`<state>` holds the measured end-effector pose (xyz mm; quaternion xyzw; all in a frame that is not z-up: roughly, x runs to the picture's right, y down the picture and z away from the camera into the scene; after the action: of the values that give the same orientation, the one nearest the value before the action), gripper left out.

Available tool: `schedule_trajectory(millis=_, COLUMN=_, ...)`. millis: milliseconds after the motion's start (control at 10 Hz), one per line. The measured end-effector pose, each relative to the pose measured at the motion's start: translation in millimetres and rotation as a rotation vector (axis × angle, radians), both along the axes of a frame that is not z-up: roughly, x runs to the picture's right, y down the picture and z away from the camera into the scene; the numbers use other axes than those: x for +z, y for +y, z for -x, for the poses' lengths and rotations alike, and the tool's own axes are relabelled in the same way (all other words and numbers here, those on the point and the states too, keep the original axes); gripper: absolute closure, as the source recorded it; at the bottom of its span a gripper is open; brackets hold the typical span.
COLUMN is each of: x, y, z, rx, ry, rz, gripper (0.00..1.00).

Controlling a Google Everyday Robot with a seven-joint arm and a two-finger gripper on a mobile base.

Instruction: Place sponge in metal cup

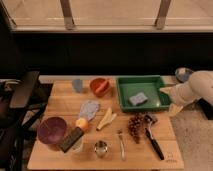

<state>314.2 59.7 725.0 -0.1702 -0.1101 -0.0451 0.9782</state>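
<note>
White arm (pixel 200 87) in from right, jaws spread wide, pointing left.

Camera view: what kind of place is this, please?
Probably a robot lab's kitchen-style setup: a wooden table with a metal cup and grapes, a green tray holding the sponge, an office chair beside it. The open gripper is beside the tray's right edge.

purple bowl (pixel 52 131), orange bowl (pixel 99 86), green tray (pixel 141 78)
</note>
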Motion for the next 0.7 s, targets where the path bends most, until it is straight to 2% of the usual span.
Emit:
schedule_trajectory(millis=200, x=3.6, y=-28.6, z=15.0, rx=-0.065, ry=0.000, rz=-0.012, gripper=0.20)
schedule_trajectory(millis=300, x=13.8, y=-40.3, z=28.2, rx=-0.102, ry=-0.006, rz=-0.016, gripper=0.20)
schedule_trajectory(millis=500, x=46.2, y=-54.8, z=61.6, rx=-0.175, ry=-0.024, rz=-0.010, gripper=0.20)
schedule_trajectory(millis=700, x=77.4, y=-56.2, z=90.3, rx=-0.239, ry=-0.042, rz=0.011, gripper=0.20)
